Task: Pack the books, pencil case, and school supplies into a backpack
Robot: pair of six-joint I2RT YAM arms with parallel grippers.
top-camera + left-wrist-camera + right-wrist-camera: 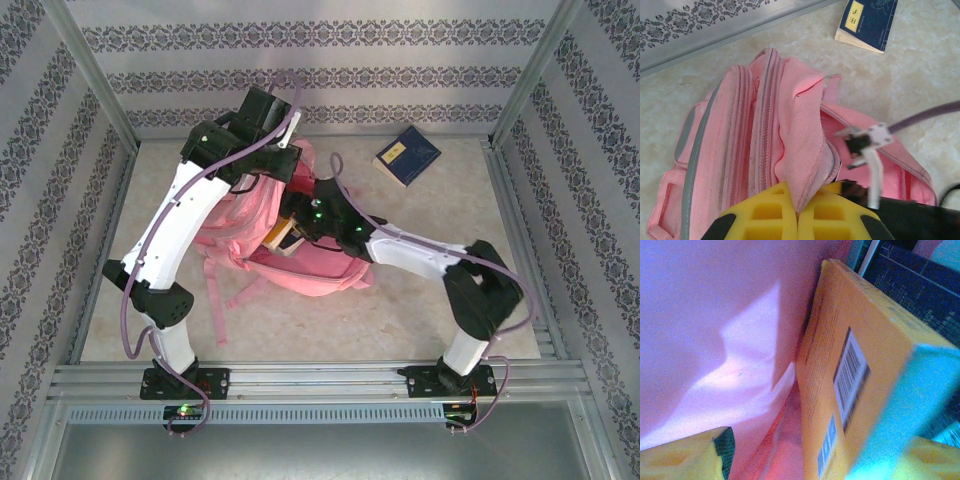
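The pink backpack [318, 272] lies in the middle of the table. My left gripper [799, 212] is shut on a fold of the backpack's [740, 125] upper flap, holding it up. My right gripper [292, 232] reaches into the opening. Inside, a yellow-orange book [850, 340] with a barcode stands on edge between the right gripper's [805, 457] wide-apart fingers; the left finger [685, 455] is clear of it. A teal surface [930, 385] lies against the book's right side, and a dark patterned book [920, 280] is behind it. A navy book [408, 155] with a yellow label lies outside on the table.
Pink lining [715, 315] walls in the right gripper's left side. The navy book [867, 20] sits near the back rail [715, 25]. Metal frame rails [510, 200] border the table. The backpack's straps [225, 290] trail toward the left arm's base.
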